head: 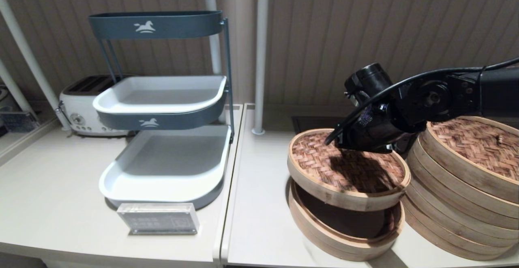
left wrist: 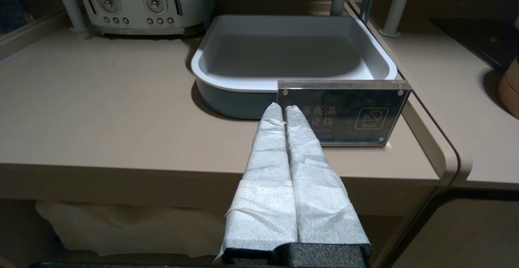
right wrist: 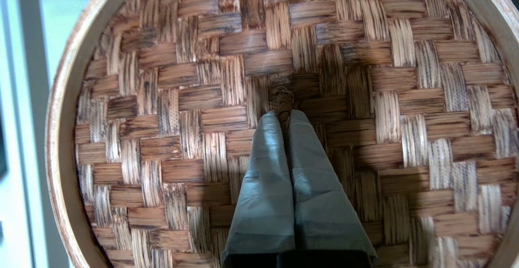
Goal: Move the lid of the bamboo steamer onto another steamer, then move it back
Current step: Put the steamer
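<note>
**Woven lid held above its low steamer**

Reddish-brown herringbone weave within a pale bamboo rim: the bamboo steamer lid (head: pixel 347 170) is held tilted above the low steamer (head: pixel 344 229), beside the tall stack (head: pixel 462 203). Only the right wrist view shows the right claw (right wrist: pixel 284 114) pinched on the centre loop (right wrist: pixel 282 97). The left claw (left wrist: pixel 283 108) is closed, empty, short of the tabletop (left wrist: pixel 101 110).

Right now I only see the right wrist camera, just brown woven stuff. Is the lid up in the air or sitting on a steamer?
Observer: Up in the air. The bamboo steamer lid hangs tilted above the low steamer, the right end effector shut on its centre loop.
Operator: Where's the tall one?
Observer: The tall stack stands on the robot's right of it, wearing another woven lid.
Operator: And my other arm?
Observer: The left end effector is shut, parked before the counter, facing the acrylic sign.
</note>
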Tool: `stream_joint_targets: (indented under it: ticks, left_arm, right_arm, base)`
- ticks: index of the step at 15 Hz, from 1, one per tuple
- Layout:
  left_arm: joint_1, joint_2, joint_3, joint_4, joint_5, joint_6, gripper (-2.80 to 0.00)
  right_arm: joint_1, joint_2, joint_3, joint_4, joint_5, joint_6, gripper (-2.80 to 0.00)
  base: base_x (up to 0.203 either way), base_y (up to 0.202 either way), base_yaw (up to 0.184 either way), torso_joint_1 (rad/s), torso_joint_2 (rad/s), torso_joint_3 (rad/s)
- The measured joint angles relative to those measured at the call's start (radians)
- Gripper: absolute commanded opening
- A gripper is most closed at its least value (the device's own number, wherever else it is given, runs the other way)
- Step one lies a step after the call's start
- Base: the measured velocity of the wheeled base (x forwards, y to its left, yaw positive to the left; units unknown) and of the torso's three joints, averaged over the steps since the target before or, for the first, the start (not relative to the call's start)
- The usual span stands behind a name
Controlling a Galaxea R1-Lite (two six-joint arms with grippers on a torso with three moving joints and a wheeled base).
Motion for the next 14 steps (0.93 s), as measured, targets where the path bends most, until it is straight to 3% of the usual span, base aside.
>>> stream_joint_targets:
  ticks: [6, 14]
  left_arm:
    - [0.000, 0.000, 0.000, 0.000, 0.000, 0.000, -2.80]
    - [0.000, 0.000, 0.000, 0.000, 0.000, 0.000, -2.80]
  right_arm:
    - [0.001, 0.010, 0.123, -0.149, -0.004, -0.005, -2.80]
    - [0.004, -0.001, 0.234, -0.211, -0.024, -0.003, -2.80]
  base:
    - [0.000, 0.000, 0.000, 0.000, 0.00, 0.000]
    - [0.000, 0.000, 0.000, 0.000, 0.00, 0.000]
